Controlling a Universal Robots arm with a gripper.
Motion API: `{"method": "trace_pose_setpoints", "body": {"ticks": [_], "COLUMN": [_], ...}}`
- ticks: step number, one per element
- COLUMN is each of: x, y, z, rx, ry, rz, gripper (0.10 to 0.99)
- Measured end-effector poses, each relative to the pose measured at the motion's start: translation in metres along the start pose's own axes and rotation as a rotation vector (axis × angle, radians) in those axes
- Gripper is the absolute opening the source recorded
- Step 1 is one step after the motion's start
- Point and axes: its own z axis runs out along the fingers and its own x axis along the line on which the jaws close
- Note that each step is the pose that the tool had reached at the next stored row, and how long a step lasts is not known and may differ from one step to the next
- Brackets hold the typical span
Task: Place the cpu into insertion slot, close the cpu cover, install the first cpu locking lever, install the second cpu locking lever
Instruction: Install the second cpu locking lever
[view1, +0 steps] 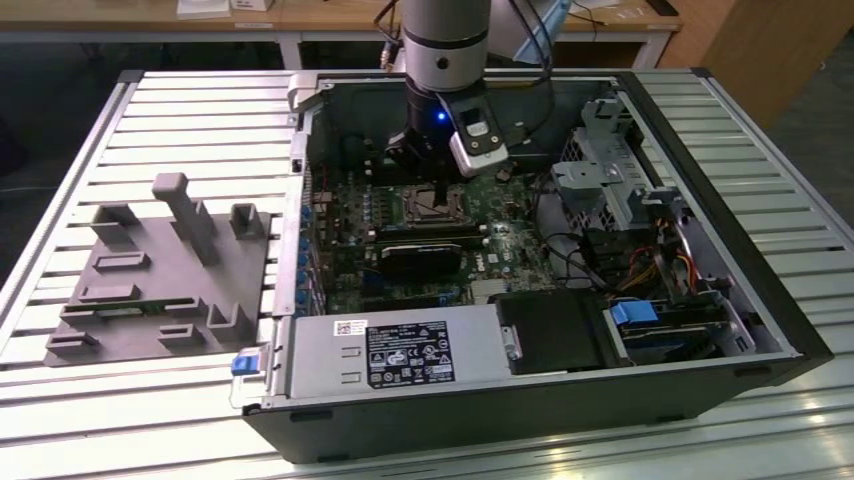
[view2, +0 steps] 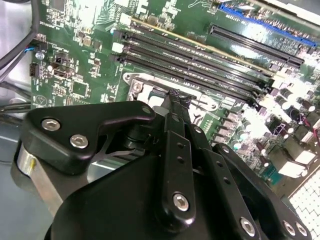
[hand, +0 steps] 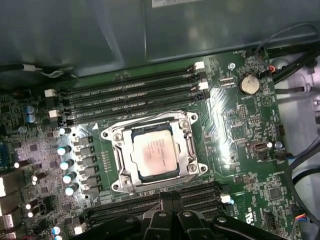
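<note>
In the first wrist view the cpu (hand: 154, 151), a dull silver square, lies flat inside the insertion slot (hand: 196, 169). The cpu cover (hand: 119, 150), a silver frame plate, lies down around it. A thin wire lever (hand: 150, 119) runs along one side of the socket. My gripper (hand: 170, 199) is shut, with its dark fingertips together beside the socket's edge next to the memory slots and nothing visible between them. In the second wrist view the gripper (view2: 175, 99) hovers just over the socket rim (view2: 142, 82). In the exterior view the gripper (view1: 424, 172) hangs right above the socket (view1: 430, 203) inside the open computer case.
Long black memory slots (hand: 130, 95) flank the socket on two sides. A black block (view1: 424, 258) sits nearer the power supply (view1: 387, 352). Drive cages (view1: 614, 165) and cables (view1: 641, 270) fill the case on the exterior view's right. A grey fixture (view1: 160, 270) stands on the slatted table at its left.
</note>
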Motion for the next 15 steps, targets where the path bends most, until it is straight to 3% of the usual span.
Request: {"method": "trace_pose_setpoints", "body": {"ticks": [10,15], "x": [0.0053,0.0059], "y": [-0.0072,-0.0086], "z": [0.0026,0.0066], "rx": [-0.001,-0.011], "ry": [0.0002,0.0053], "rz": [-0.001,-0.001], "gripper": [0.106,0.106]}}
